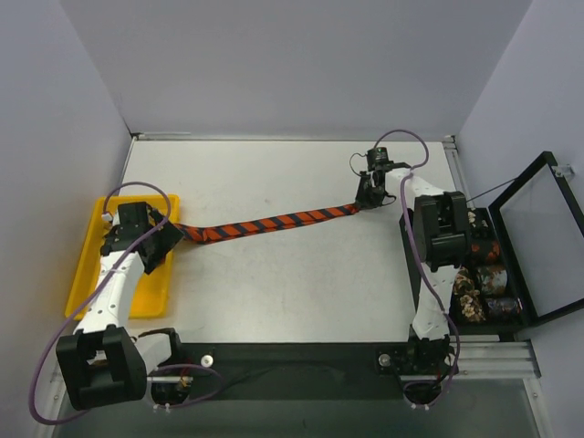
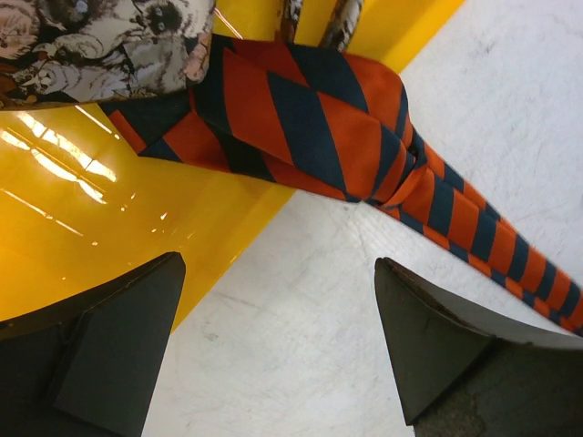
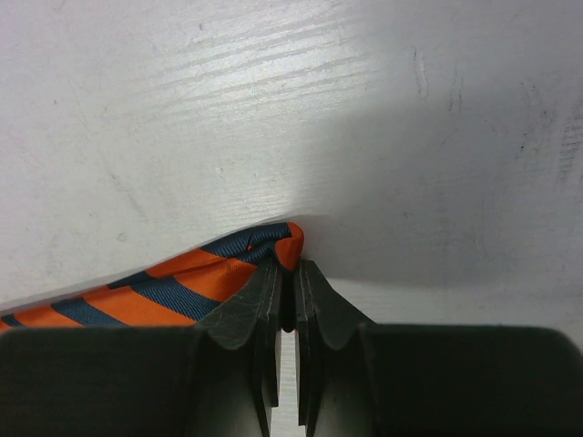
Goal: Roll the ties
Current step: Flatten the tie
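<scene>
The white table top [image 1: 274, 301] [image 2: 301, 319] [image 3: 273, 109] is viewed from high above its near edge by the fixed top camera, at long range. The left wrist view is directed down at close range over the edge of the yellow plastic tray [image 1: 82, 265] [image 2: 82, 228]. The right wrist view is held very near the table surface. The orange and dark-blue diagonally striped fabric necktie [image 1: 265, 222] [image 2: 310, 127] [image 3: 173, 287] is recorded in all three views, the tray in two.

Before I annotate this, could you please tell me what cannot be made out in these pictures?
Top view: wide end of the striped tie, hidden under the left end effector; the rolled items in the black box, too small and behind the right arm.
Left wrist view: the patterned fabric, cut off by the top edge.
Right wrist view: how much tie is pinched, hidden by the right end effector.
</scene>
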Robot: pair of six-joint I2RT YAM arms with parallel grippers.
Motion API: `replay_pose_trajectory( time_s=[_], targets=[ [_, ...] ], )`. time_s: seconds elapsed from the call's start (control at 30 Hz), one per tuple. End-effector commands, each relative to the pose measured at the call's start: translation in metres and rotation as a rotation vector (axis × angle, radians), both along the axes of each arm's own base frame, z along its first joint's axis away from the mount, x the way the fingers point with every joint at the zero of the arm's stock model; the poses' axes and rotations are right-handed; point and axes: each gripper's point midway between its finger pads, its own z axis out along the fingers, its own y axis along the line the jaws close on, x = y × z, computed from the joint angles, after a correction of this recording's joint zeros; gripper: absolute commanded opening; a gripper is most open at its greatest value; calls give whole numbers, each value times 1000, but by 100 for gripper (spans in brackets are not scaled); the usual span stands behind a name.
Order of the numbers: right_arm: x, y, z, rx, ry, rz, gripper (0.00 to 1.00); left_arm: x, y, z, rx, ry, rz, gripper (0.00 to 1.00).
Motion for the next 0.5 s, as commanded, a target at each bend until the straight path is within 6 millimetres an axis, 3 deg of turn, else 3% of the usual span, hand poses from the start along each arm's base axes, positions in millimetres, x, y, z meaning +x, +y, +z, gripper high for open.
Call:
replay_pose_trajectory(
  time_s=[0.0,0.13,0.27,0.33,0.4,0.47],
  targets=[
    [-29,-5,-8,-33,89,-24,0,29,7,8,-103,-121,125,97],
    [-28,1,-7,-2,82,-28,0,49,8,3,-170,-177,172,97],
    [-27,5,-4,28,73,-35,0,69,-15,9,-218,-211,119,97],
    [-27,6,-3,36,70,-39,0,69,-29,10,-182,-207,114,97],
    [-26,6,0,49,64,-48,0,64,-29,8,-149,-223,189,97],
    [-28,6,0,57,62,-53,0,60,-50,6,-125,-249,171,97]
  ],
)
